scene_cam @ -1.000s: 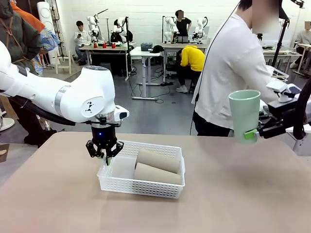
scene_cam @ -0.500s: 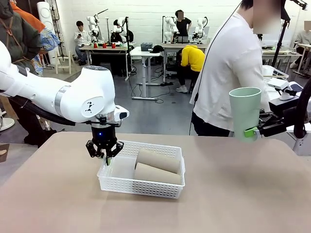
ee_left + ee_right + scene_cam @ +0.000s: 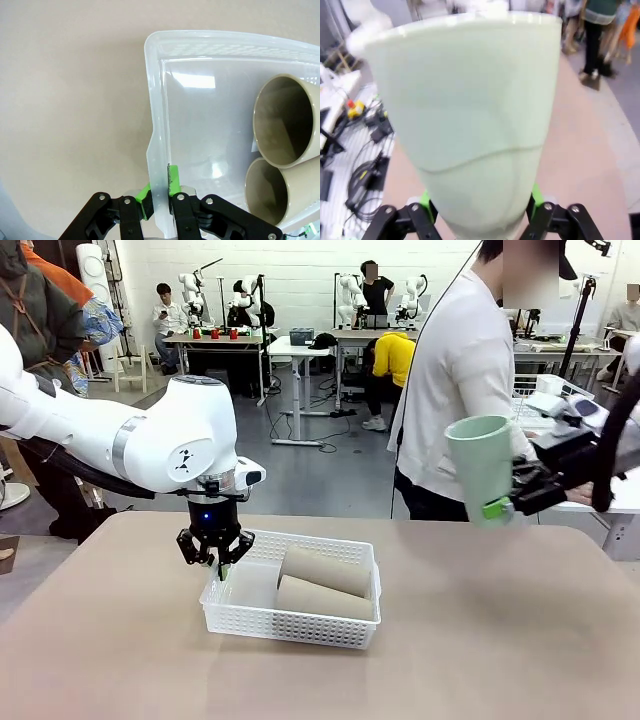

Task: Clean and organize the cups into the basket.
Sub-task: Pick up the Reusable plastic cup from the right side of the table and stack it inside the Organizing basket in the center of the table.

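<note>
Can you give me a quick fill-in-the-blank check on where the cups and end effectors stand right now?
1. The basket holds ____ tan cups, lying on their sides.
2. The right end effector holds the ____ cup above the table.
3. The left end effector is shut on the basket's ____.

Missing words: two; mint green; wall

mint green cup (image 3: 480, 468), two tan cups (image 3: 325, 582), white lattice basket (image 3: 290, 619), perhaps beige table (image 3: 500, 640)

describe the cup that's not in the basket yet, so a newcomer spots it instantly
Look to the table's far right, in front of the person in white. There the right gripper holds a cup upright above the tabletop. It is pale mint green; the two tan cups lie in the white basket.
</note>
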Motion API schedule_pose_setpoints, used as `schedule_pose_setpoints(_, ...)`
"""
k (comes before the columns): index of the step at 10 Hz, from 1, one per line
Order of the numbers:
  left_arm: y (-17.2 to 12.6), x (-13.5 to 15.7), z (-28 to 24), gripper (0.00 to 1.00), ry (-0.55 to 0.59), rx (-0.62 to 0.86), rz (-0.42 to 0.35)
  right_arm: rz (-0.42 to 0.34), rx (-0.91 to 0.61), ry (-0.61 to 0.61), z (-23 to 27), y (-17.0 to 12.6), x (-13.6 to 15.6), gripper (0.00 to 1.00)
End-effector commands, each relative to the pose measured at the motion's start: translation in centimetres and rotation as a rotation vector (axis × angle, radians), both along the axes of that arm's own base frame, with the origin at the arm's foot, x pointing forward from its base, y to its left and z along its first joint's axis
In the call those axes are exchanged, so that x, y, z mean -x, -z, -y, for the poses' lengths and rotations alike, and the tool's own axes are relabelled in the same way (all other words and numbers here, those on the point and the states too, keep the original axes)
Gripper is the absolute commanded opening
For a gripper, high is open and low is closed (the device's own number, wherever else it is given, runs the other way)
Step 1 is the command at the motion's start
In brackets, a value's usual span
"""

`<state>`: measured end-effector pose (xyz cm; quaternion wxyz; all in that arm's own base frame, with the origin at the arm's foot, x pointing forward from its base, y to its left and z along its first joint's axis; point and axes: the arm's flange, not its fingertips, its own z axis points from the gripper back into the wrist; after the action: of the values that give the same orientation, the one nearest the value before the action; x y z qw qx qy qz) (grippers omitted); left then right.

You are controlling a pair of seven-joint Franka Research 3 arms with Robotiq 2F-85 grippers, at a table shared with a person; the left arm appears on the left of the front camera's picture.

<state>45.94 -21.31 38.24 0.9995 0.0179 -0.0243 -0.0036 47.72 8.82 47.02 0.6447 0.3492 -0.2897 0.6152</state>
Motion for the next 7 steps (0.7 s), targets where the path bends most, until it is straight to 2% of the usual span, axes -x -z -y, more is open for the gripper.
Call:
schedule_pose_setpoints(1,0.0,-0.1,0.1,0.00,-0.001,0.002,0.007,-0.021,0.306,-0.063,-8.8,-1.8,-0.2,0.80)
schedule_pose_setpoints(4,0.0,-0.1,0.1,0.00,-0.001,0.002,0.007,-0.077,0.563,-0.095,-19.6,-1.1,-0.9,0.80)
schedule_pose_setpoints(7,0.0,-0.1,0.1,0.00,-0.001,0.002,0.007,-0.103,0.669,-0.110,-24.7,0.1,-1.3,0.80)
